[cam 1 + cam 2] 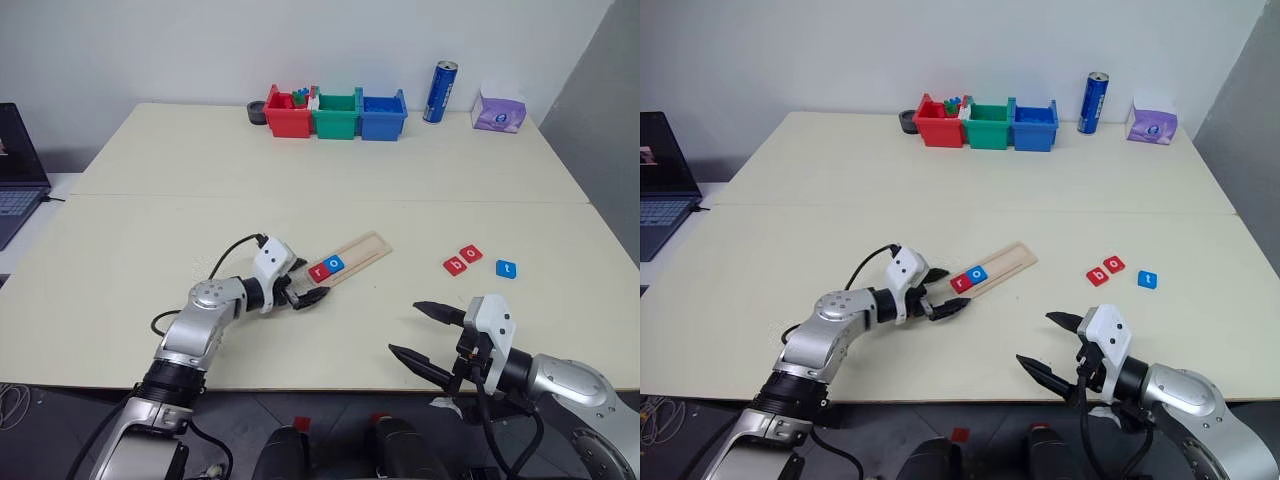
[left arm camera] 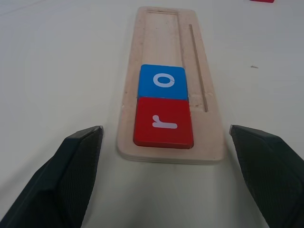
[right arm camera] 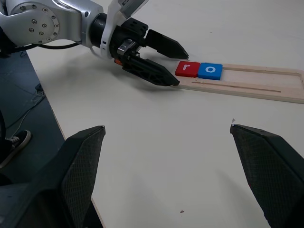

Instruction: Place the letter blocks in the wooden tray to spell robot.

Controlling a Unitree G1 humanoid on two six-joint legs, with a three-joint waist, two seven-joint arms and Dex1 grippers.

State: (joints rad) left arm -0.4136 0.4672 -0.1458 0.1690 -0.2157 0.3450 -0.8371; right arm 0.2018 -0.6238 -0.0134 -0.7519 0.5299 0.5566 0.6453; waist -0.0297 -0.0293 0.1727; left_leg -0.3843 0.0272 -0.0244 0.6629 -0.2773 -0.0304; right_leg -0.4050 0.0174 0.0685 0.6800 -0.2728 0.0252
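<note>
**Wooden tray: two of five tiles seated, three to go**

The wooden tray [image 1: 350, 257] lies mid-surface [image 1: 300, 180], near the front edge. Its long axis runs diagonally: the near end points toward the robot's left, the far end toward the far right. The groove follows the same line.

The left gripper [image 1: 303, 284] sits at the tray's near end, fingers [image 2: 71, 166] apart, straddling the end and holding nothing. The right gripper [image 1: 428, 340] hovers near the front edge at right, fingers [image 3: 266, 161] wide apart and empty.

The red "r" tile [image 2: 163, 122] and blue "o" tile [image 2: 163, 81] lie touching at the near end. The red "b" tile [image 1: 455, 265], red "o" tile [image 1: 470, 253] and blue "t" tile [image 1: 506, 268] lie loose to the right of the tray, well apart from it.

Judged next step: seat "b". Approach from above with the right gripper, align the tile's edges with the groove's diagonal, and set it flush against the blue "o". The left gripper can steady the tray.
</note>
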